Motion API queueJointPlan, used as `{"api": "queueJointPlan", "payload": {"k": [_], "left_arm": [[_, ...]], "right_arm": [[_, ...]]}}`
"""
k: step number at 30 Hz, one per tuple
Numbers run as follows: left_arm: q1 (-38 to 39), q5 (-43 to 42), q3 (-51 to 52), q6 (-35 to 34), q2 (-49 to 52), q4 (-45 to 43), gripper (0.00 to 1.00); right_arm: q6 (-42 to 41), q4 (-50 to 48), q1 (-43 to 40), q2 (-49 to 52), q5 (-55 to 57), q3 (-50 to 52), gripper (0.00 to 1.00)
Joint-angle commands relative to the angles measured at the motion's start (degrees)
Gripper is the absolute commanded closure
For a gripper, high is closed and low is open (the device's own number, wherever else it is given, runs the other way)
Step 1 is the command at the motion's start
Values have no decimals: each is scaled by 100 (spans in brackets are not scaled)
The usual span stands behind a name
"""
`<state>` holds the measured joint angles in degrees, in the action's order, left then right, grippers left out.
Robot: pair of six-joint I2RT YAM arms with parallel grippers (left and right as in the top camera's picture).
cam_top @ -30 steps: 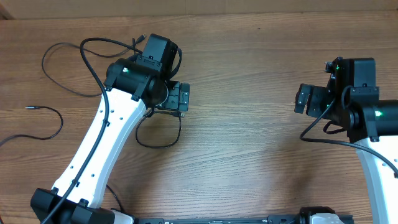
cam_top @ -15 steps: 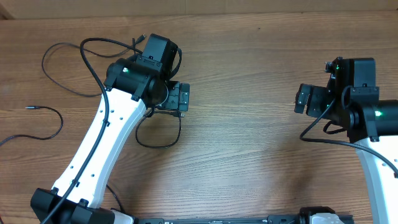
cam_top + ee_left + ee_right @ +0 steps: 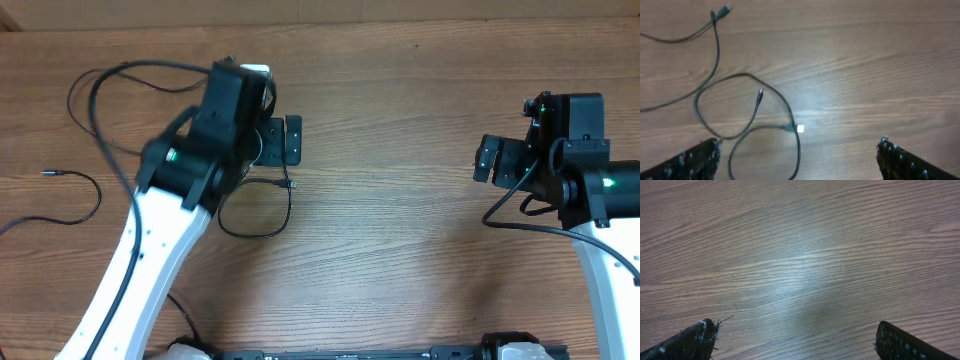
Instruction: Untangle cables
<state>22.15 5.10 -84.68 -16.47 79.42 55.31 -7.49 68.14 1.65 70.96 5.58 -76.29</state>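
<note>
Three thin black cables lie on the left half of the wooden table. One forms a loop (image 3: 262,232) just in front of my left gripper (image 3: 284,140), which is open and empty above it. A second cable (image 3: 72,100) curves at the far left back. A third (image 3: 85,180) ends in a small tip at the left edge. In the left wrist view the loops cross (image 3: 742,76); a white-tipped plug (image 3: 800,128) lies between my open fingers (image 3: 799,152), and another plug (image 3: 727,7) lies at the top. My right gripper (image 3: 487,158) is open and empty over bare wood (image 3: 800,340).
The thick black cable wired to the left arm (image 3: 150,66) arcs over the back left of the table. The table's far edge (image 3: 400,22) runs along the top. The right wrist view shows only wood grain (image 3: 800,255).
The left arm has swung: its elbow moved left and the gripper shifted a little toward the back of the table. The cables and the right arm have not moved.
</note>
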Motion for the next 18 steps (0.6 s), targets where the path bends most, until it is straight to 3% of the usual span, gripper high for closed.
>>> {"api": "queueJointPlan", "payload": {"k": [1, 8, 15, 18], "left_arm": [[0, 83, 1049, 372, -787, -848, 0], [-2, 13, 3445, 942, -2413, -3320, 0], [-129, -990, 5434, 2306, -3709, -5777, 0], [-334, -1222, 6118, 2376, -4190, -6439, 0]], "right_arm": [[-44, -28, 33, 11, 81, -131, 0], [-44, -31, 33, 11, 81, -131, 0], [-44, -28, 33, 11, 81, -131, 0], [-44, -28, 33, 11, 81, -131, 0]]}}
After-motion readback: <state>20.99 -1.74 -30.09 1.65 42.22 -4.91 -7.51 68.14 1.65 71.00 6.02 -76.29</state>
